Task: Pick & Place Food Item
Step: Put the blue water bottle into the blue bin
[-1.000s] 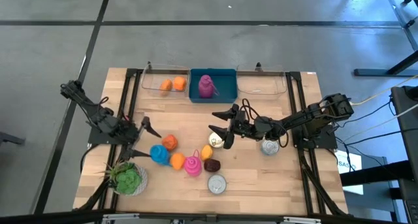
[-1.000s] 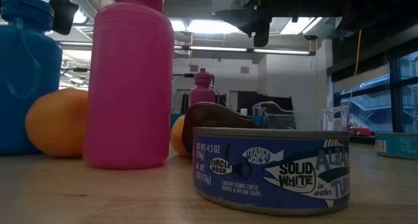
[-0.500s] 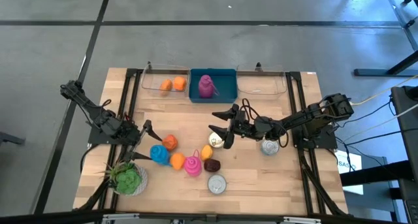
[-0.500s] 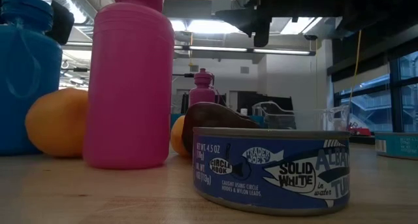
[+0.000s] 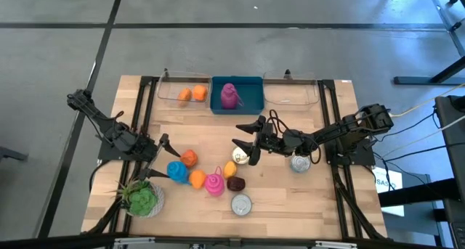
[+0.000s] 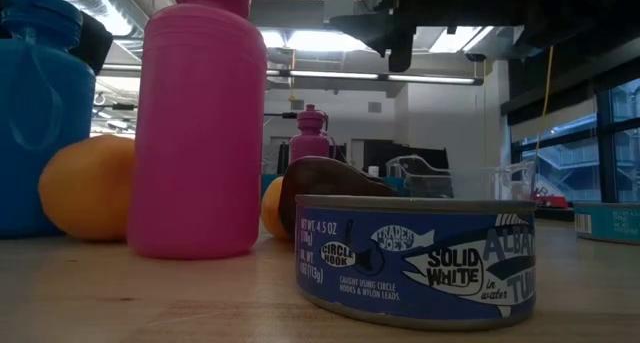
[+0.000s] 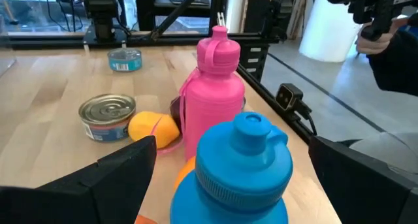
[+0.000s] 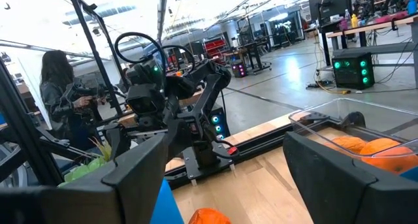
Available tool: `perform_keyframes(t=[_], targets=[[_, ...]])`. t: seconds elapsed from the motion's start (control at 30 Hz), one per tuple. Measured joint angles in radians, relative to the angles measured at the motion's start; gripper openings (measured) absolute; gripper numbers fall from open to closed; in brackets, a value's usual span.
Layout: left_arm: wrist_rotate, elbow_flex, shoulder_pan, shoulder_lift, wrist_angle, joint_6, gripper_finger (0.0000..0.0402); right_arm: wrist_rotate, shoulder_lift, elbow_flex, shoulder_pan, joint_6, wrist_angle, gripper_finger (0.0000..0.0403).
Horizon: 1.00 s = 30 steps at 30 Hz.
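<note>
- We see the left gripper [image 5: 158, 156] at the table's left side with its fingers apart, just beside the blue bottle [image 5: 176, 170]; it grips nothing.
- In the left wrist view, the blue bottle [image 7: 243, 166] stands between the two dark fingers [image 7: 124, 173], with the pink bottle [image 7: 213, 96] right behind it.
- We see the right gripper [image 5: 247, 141] above mid-table with its fingers spread wide and empty, high over the table top.
- An orange [image 5: 189, 158] lies next to the blue bottle, and another orange [image 5: 197, 178] lies between the two bottles.
- A dark brown item [image 5: 235, 183] lies just right of the pink bottle [image 5: 214, 184].
- One tuna can [image 5: 241, 203] sits near the front edge; a second can [image 5: 300, 162] sits under the right arm.
- The clear bin [image 5: 168, 96] at the back left holds two oranges [image 5: 192, 94].
- The blue bin [image 5: 253, 96] beside it holds a second pink bottle [image 5: 230, 95].
- A green plant [image 5: 140, 198] stands at the front left corner.
- In the right wrist view, a person [image 8: 60, 93] stands beyond the table.
</note>
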Motion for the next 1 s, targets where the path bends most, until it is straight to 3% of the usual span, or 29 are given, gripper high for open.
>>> perform_keyframes(t=[0.57,1.0], targets=[[-0.030,0.000,0.000,0.014,0.093,0.026,0.0393,-0.003,0.000,0.000,0.000,-0.001,0.000,0.0306],[-0.031,0.000,0.000,0.112,0.162,0.031,0.0393,-0.002,0.000,0.000,0.000,-0.008,0.000,0.0306]])
